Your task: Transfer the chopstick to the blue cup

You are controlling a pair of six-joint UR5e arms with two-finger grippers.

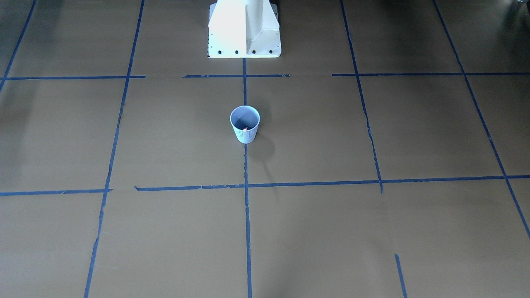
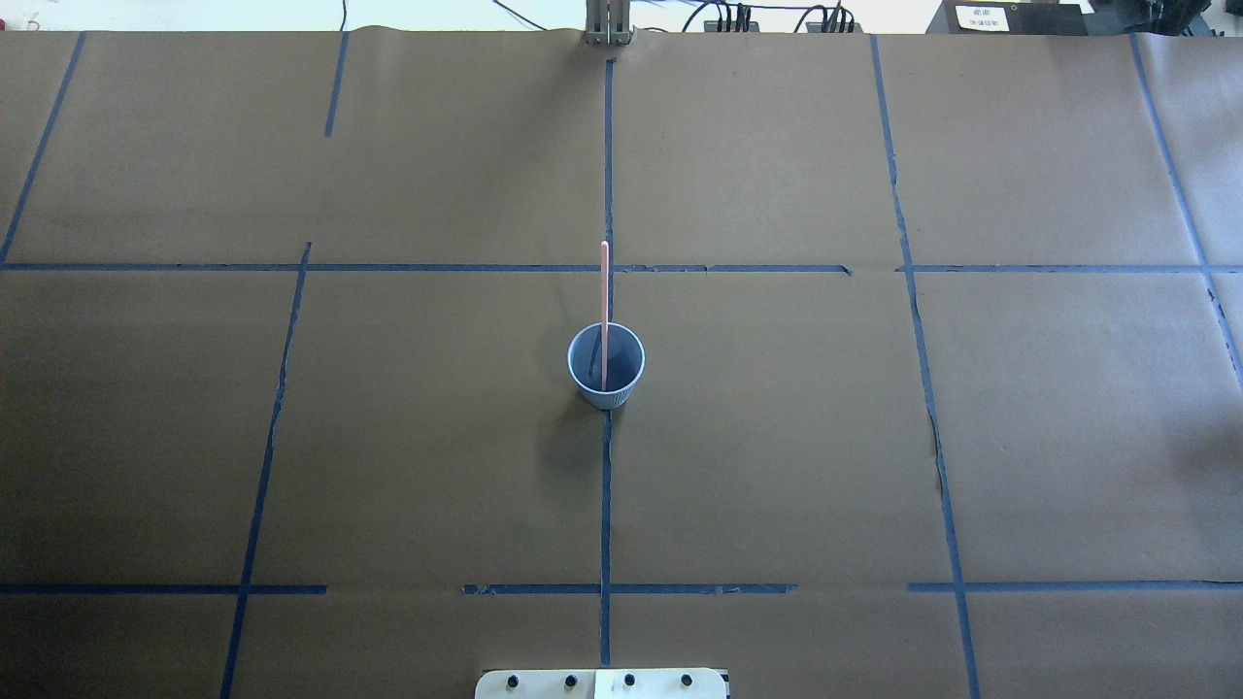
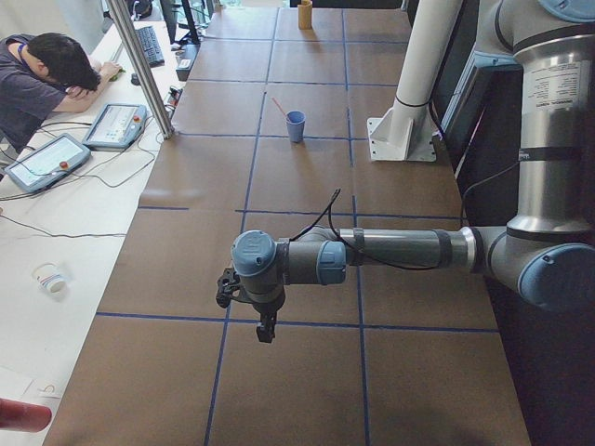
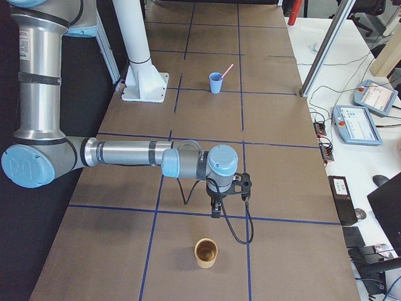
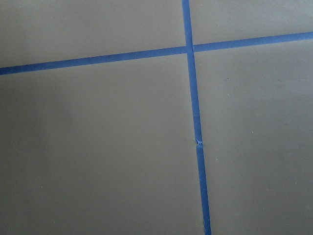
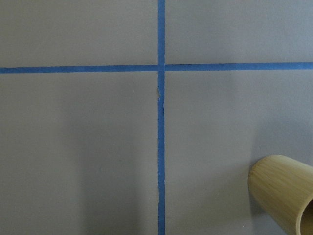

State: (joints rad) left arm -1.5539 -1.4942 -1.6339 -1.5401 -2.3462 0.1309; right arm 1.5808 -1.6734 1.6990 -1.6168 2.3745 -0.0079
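Observation:
The blue cup [image 1: 244,124] stands upright at the table's middle, on a blue tape line; it also shows from overhead [image 2: 606,365] and far off in both side views [image 3: 295,125] [image 4: 215,82]. One pinkish-red chopstick [image 2: 604,301] stands in it and leans on the far rim, away from the robot [image 3: 279,107] [image 4: 226,70]. The left gripper [image 3: 266,333] hangs well above the table's left end, far from the cup. The right gripper [image 4: 215,213] hangs over the right end. Each shows only in a side view, so I cannot tell if it is open or shut.
A bamboo cup [image 4: 205,252] stands close by the right gripper, also in the right wrist view [image 6: 283,188]. The white robot pedestal [image 1: 244,29] is behind the blue cup. A person [image 3: 37,74] and teach pendants [image 4: 357,122] are at the side table.

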